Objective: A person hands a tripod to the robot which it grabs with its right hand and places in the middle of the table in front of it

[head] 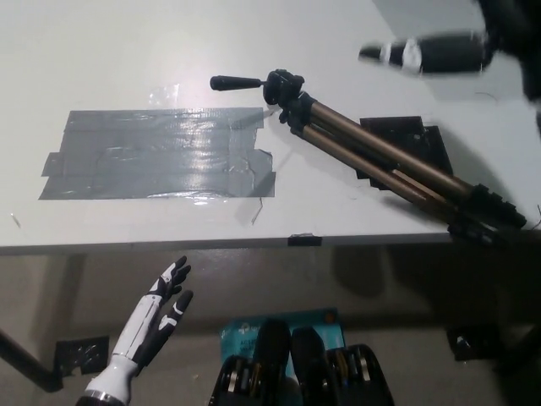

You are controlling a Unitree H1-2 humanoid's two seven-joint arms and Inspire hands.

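The tripod (372, 152) lies folded on the white table (127, 51), right of the middle. Its black head (283, 87) and pan handle (237, 83) point left, and its feet (486, 216) overhang the table's front right edge. My black right hand (427, 53) hovers at the top right, blurred, well clear of the tripod and holding nothing. My white left hand (156, 321) rests low at the lower left, below the table edge, open with its fingers apart.
A large patch of grey tape (156, 152) covers the table's middle left, just left of the tripod head. A flat black piece (414, 135) lies under the tripod legs. A teal item (325, 320) sits on the floor below the table's front edge (169, 247).
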